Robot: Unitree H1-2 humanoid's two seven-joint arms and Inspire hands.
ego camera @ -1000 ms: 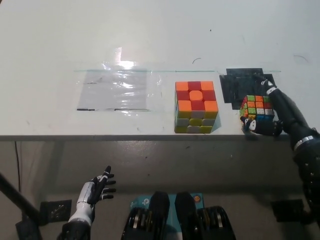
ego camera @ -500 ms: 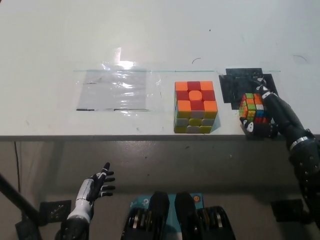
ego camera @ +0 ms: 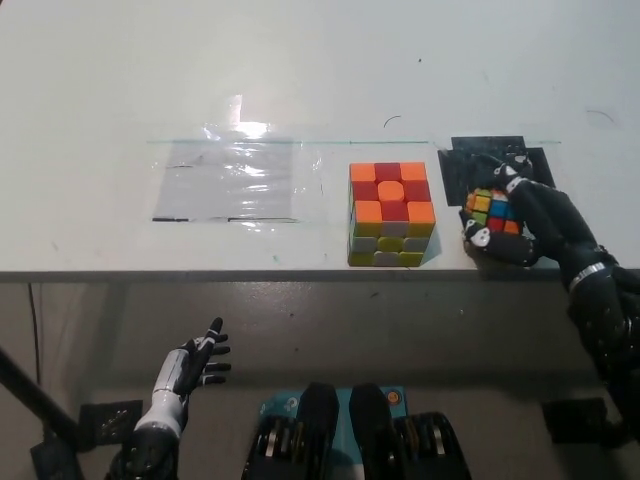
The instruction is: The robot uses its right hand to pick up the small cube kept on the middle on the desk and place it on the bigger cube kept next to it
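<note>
The small multicoloured cube (ego camera: 490, 210) is held in my black right hand (ego camera: 515, 215), fingers wrapped around it, over the black patch (ego camera: 487, 160) near the desk's front edge. It sits just right of the bigger cube (ego camera: 391, 213), which has an orange and red top and stands on the white desk (ego camera: 300, 70); a narrow gap separates the two cubes. My white left hand (ego camera: 190, 375) rests below the desk edge at the lower left, fingers spread and holding nothing.
A clear plastic sheet (ego camera: 230, 180) lies flat on the desk left of the bigger cube. The desk's front edge runs across the picture just below both cubes.
My right hand has carried the small cube a little to the left, toward the bigger cube, and turned it. The left hand has barely shifted.
</note>
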